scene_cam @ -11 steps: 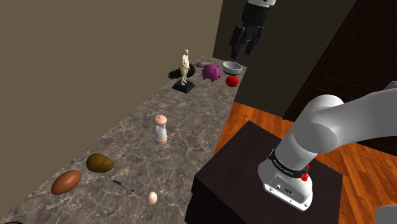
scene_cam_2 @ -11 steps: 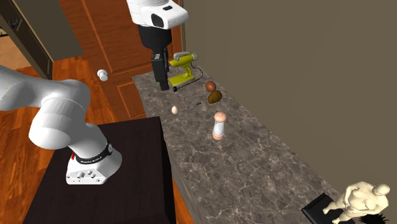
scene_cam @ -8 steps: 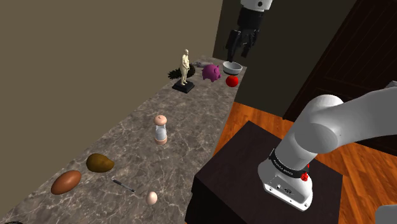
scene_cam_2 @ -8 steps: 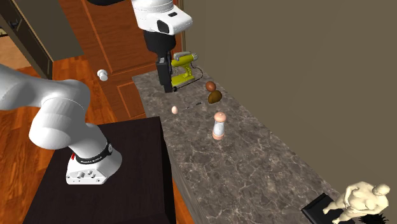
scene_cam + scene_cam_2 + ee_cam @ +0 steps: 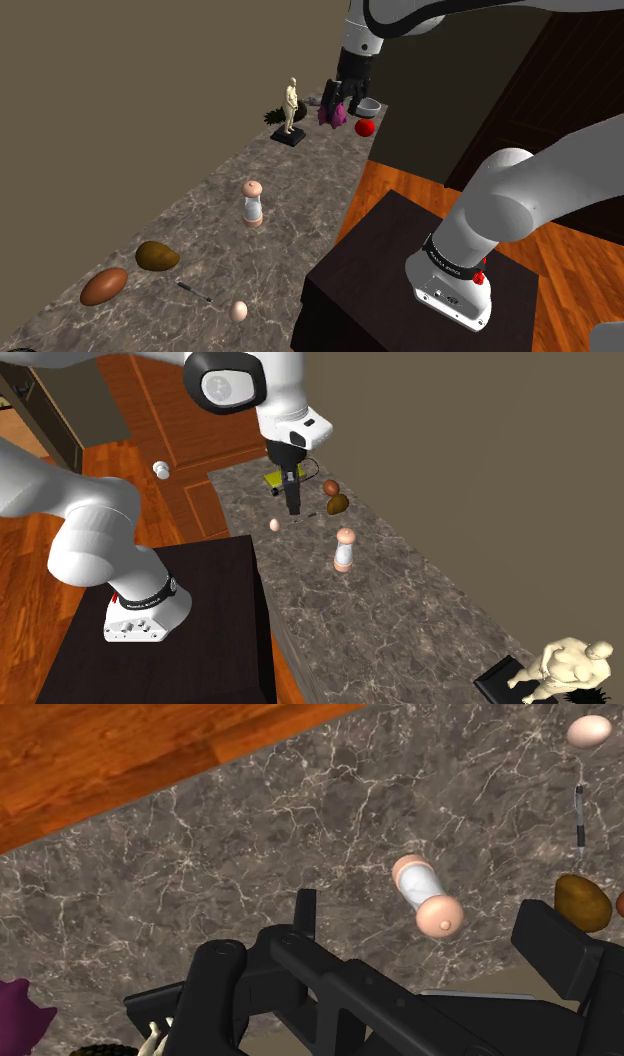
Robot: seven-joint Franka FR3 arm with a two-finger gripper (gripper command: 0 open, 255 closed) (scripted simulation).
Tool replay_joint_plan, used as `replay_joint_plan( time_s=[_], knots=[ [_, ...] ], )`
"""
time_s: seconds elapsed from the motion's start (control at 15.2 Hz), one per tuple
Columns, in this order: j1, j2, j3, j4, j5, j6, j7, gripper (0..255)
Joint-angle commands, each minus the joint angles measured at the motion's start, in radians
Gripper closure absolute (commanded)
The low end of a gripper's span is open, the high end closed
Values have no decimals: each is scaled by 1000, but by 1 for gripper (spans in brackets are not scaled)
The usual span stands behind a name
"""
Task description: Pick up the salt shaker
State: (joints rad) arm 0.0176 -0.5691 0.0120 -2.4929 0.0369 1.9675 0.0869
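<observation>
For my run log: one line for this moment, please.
phase: approach | gripper: black two-finger gripper, open, empty, above grey marbled counter | target: white salt shaker with pink cap and base, upright, untouched

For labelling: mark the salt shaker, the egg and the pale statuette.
salt shaker (image 5: 253,207), shoulder view, on its pale body.
egg (image 5: 239,311), shoulder view, on its middle.
statuette (image 5: 291,103), shoulder view, on its torso.
</observation>
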Motion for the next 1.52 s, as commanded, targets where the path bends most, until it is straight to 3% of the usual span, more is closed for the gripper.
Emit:
replay_joint_plan(
  time_s=[0.0,0.73,1.45],
  knots=[
    [11,61,7,-13,16,76,4,0],
    [66,455,42,51,100,408,-1,0],
    [105,883,87,277,171,616,-21,0]
  ],
)
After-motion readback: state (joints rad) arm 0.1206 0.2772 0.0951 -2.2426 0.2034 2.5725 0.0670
